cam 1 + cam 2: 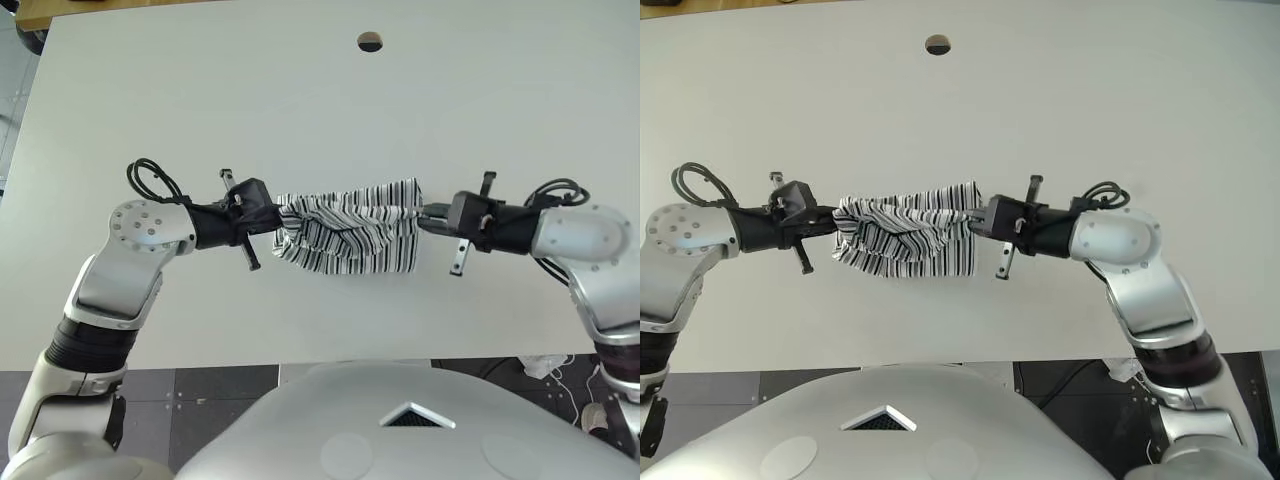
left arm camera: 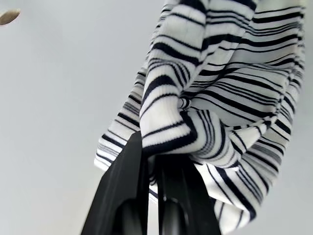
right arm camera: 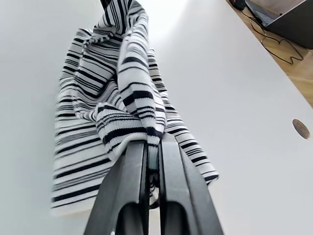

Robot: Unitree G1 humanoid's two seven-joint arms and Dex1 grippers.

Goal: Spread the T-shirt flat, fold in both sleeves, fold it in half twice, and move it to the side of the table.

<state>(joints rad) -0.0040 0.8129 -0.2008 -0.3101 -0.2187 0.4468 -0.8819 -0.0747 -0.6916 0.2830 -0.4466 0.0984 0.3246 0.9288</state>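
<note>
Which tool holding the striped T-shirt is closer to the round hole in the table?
The right tool: the hole lies nearly beyond it, while the left tool grips the T-shirt farther aside.

T-shirt [image 1: 345,232] btwn left claw [image 1: 278,212] & right claw [image 1: 424,214], over table [image 1: 300,110] mid; hole [image 1: 370,41] behind.
</note>
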